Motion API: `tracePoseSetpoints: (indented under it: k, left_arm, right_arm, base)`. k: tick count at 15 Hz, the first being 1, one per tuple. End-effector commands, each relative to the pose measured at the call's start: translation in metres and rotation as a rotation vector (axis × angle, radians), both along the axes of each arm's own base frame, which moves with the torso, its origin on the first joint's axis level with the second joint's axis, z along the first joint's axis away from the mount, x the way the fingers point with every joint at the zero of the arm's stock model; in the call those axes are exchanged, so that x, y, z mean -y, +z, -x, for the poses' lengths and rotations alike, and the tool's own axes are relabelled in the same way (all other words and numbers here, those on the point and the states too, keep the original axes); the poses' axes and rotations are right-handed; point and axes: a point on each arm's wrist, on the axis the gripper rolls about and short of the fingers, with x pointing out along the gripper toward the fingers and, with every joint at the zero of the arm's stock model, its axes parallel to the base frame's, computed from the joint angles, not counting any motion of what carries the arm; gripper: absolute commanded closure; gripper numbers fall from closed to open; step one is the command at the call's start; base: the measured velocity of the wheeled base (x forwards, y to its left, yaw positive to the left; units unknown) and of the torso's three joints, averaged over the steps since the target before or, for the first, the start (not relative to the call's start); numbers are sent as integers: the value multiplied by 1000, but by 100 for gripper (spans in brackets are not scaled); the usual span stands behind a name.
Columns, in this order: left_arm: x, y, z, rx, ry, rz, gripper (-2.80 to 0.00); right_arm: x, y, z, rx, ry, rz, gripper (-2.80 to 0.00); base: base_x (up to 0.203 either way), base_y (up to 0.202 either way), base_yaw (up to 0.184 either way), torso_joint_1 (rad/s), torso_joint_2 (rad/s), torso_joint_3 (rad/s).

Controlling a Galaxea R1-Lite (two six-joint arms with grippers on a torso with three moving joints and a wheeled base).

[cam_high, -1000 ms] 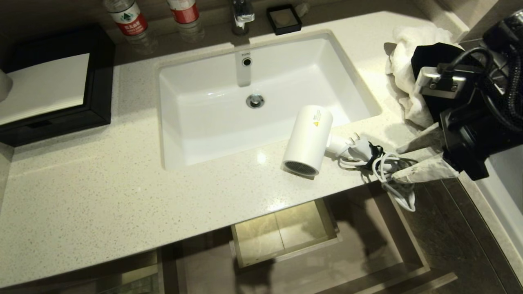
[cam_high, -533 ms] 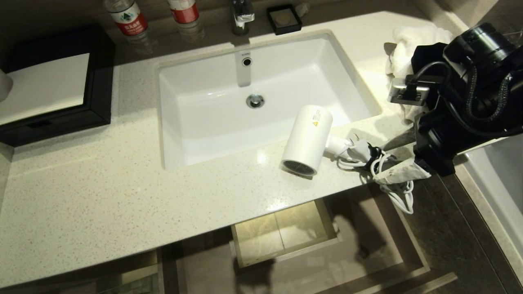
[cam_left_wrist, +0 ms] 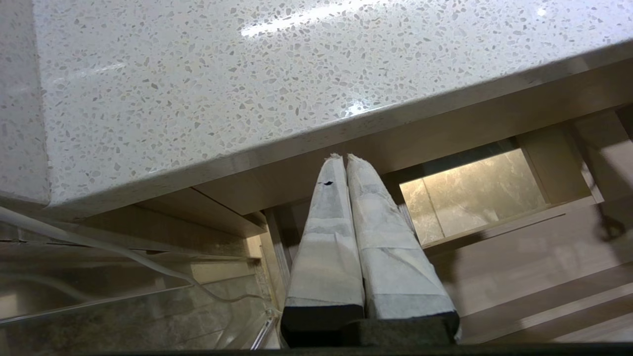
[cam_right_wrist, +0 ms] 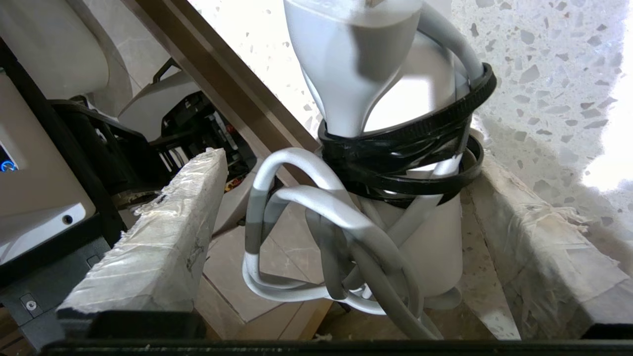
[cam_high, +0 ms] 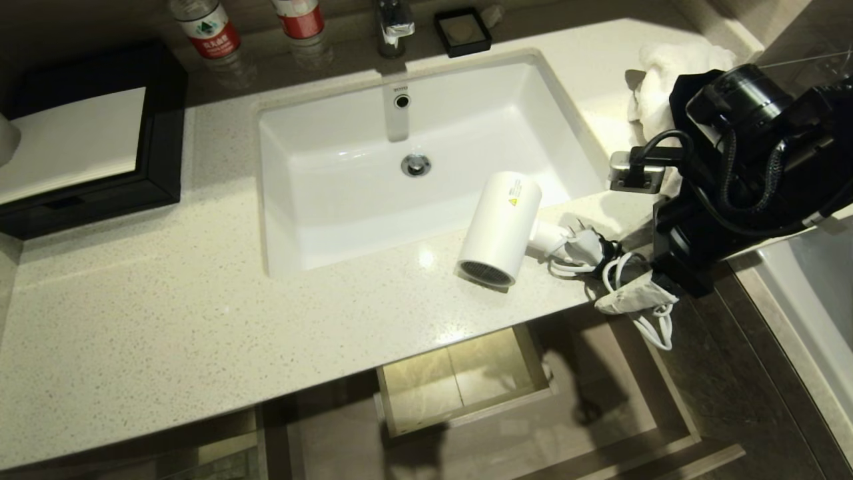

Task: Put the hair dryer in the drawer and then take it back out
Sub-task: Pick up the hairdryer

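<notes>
The white hair dryer (cam_high: 500,227) lies on the speckled counter (cam_high: 200,320) at the sink's front right corner, grille toward me. Its handle and bundled cord (cam_high: 616,263) reach to the counter's edge. My right gripper (cam_high: 616,277) is open, one finger on each side of the handle and cord. In the right wrist view the handle (cam_right_wrist: 435,247) and cord loops (cam_right_wrist: 306,198) sit between the spread fingers (cam_right_wrist: 163,232) of the right gripper (cam_right_wrist: 346,160). The drawer (cam_high: 600,400) stands pulled out under the counter, with nothing in it. My left gripper (cam_left_wrist: 343,158) is shut, parked below the counter edge.
The white sink (cam_high: 426,160) takes up the middle of the counter, with a faucet (cam_high: 394,27) behind it. Two water bottles (cam_high: 206,30) and a black soap dish (cam_high: 462,30) stand at the back. A black-framed tray (cam_high: 86,147) is at left. A white towel (cam_high: 656,100) lies behind my right arm.
My right arm has moved left and down toward the dryer's handle, and its fingers now straddle the cord bundle. The dryer and drawer have not moved.
</notes>
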Motion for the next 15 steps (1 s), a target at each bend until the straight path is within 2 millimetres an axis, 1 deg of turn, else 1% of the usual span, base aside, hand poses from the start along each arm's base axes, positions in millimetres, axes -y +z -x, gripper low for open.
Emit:
tracePoseSetpoints:
  k: [1,3,6,10,11,12,15]
  left_arm:
    - [0,0,0,-1,1,0,0]
    - [0,0,0,-1,1,0,0]
    - [0,0,0,-1,1,0,0]
    - [0,0,0,-1,1,0,0]
    - [0,0,0,-1,1,0,0]
    - [0,0,0,-1,1,0,0]
    - [0,0,0,-1,1,0,0]
  right_arm:
    - [-3,-9,-9,-27,3,10,-280]
    - [-4,-11,-10,-35,4,14,-280]
    - [-6,-18,-18,-39,-18,52,-280]
    - [-6,-17,-19,-28,-16,43,-280]
    - [-6,-18,-17,-33,-14,38,0]
    - [-7,-18,-21,-1,-16,34,0]
    - [-7,-15,-23,33,-41,62,0]
  base:
    - [0,0,0,0,0,0]
    - [0,0,0,0,0,0]
    - [0,0,0,0,0,0]
    - [0,0,0,0,0,0]
    - [0,0,0,0,0,0]
    - [0,0,0,0,0,0]
    - [0,0,0,0,0,0]
